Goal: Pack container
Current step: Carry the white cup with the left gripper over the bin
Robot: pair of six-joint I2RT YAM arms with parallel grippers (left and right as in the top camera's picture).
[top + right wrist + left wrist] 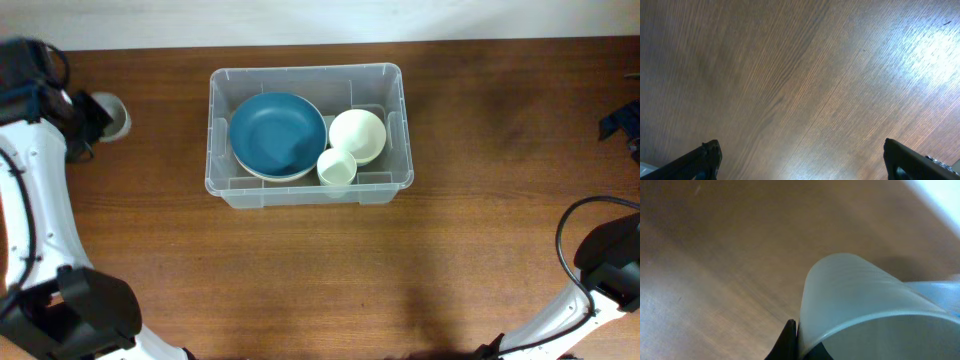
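left end effector clenched on pale cup wall | both left of container, off its far-left corner | container on counter, long axis left-right | right end effector released, farther off

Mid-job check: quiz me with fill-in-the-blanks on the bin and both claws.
The biggest bowl in the container is coloured ____.
The left claw is shut on a pale ____, outside the container.
The right claw hangs ____ above the bare table.
Missing words: blue; cup; open.
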